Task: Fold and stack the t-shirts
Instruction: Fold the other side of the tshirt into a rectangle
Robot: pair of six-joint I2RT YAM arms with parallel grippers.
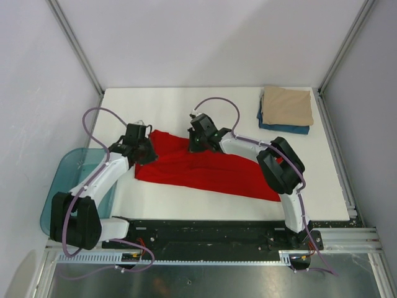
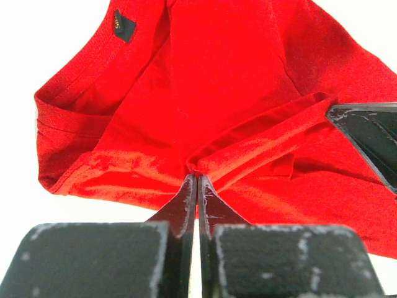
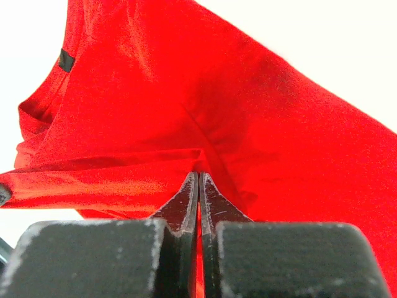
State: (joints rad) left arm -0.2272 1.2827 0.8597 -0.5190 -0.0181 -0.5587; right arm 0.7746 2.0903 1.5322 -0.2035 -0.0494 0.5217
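Here's the red t-shirt (image 1: pixel 205 171), spread across the middle of the white table (image 1: pixel 186 105), running from far left down towards near right, rumpled and only partly flat. The left gripper (image 2: pixel 196 177) is down at the shirt's left end, just by the collar (image 2: pixel 80 93), and its jaws are pressed tight together with a ridge of red cloth pinched at the very tips. You can see the fabric puckering up into that pinch, and a raised fold runs from it off to the right. The small black neck label (image 2: pixel 124 28) sits inside the collar, beyond the pinch. Over to the right gripper (image 3: pixel 199 175): it's down on the shirt's body, in from the far edge, about midway along, and its jaws are squeezed shut as well, with a sliver of red showing between the two fingers, so it has cloth too. Both grippers are on the same garment, a little apart, the left one nearer the tub side. Off in the far right corner, well clear of the action, the tan t-shirt (image 1: pixel 286 105) lies folded into a rectangle on top of the dark blue t-shirt (image 1: pixel 285 128), with only the blue's near and left edges peeking out. The teal tub (image 1: pixel 59 180) hangs off the table's left side, beside the left arm.
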